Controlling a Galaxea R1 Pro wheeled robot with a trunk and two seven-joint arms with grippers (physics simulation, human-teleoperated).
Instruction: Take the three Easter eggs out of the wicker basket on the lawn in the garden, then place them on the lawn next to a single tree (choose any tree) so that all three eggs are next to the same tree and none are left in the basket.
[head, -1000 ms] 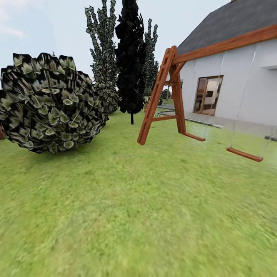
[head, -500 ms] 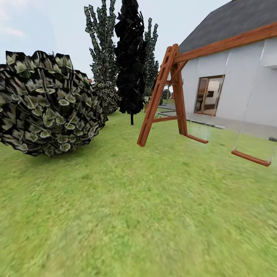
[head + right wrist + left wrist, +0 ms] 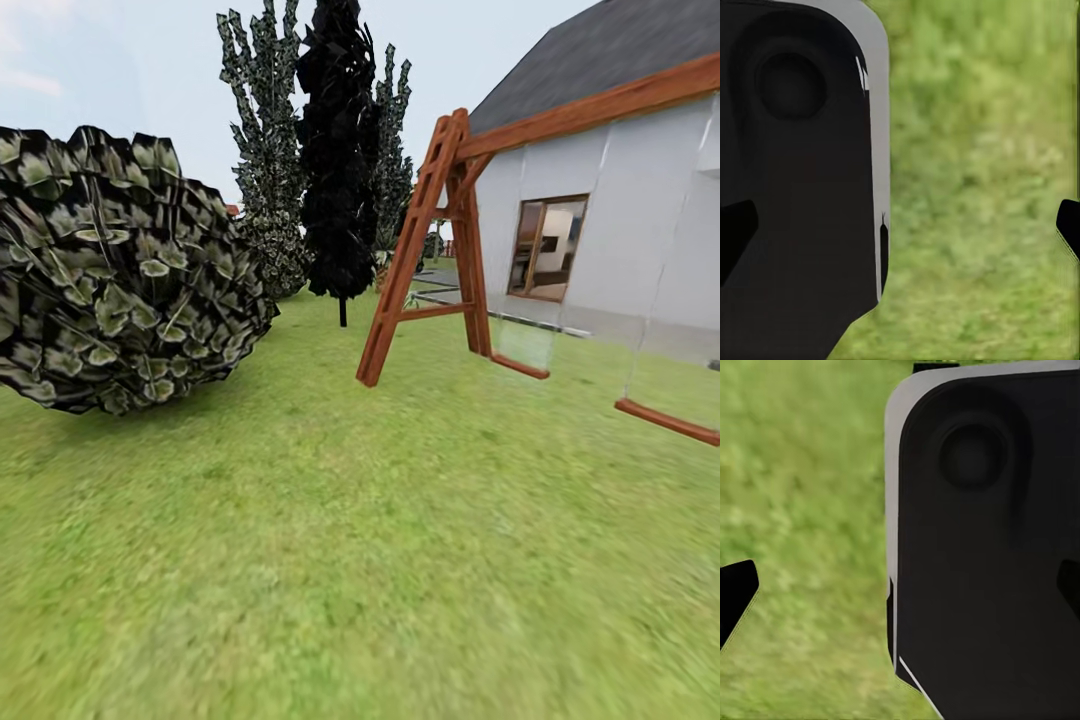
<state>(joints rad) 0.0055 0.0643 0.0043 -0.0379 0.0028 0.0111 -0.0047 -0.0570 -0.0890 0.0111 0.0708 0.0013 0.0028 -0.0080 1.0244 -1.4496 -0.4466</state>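
The lawn (image 3: pixel 360 540) of mottled green grass stretches ahead of me in the head view. The Easter eggs and the wicker basket are out of view. In the left wrist view my left gripper (image 3: pixel 900 592) is open, its dark fingertips (image 3: pixel 736 589) far apart over grass and a dark rounded panel of my own body (image 3: pixel 982 547). In the right wrist view my right gripper (image 3: pixel 900 229) is open too, its fingertips (image 3: pixel 735 229) wide apart with nothing held, above grass and another dark body panel (image 3: pixel 795 165).
A large round leafy bush (image 3: pixel 120 270) stands at the left. An all-black tree (image 3: pixel 340 150) and tall pale-leaved trees (image 3: pixel 262 150) rise behind it. A red-brown wooden swing set (image 3: pixel 440 240) with a low seat (image 3: pixel 665 420) stands at the right, before a white house (image 3: pixel 600 210).
The whole head view has shifted: the bush and swing set look larger and sit nearer the edges, so the camera has moved forward. Nothing in the garden moved.
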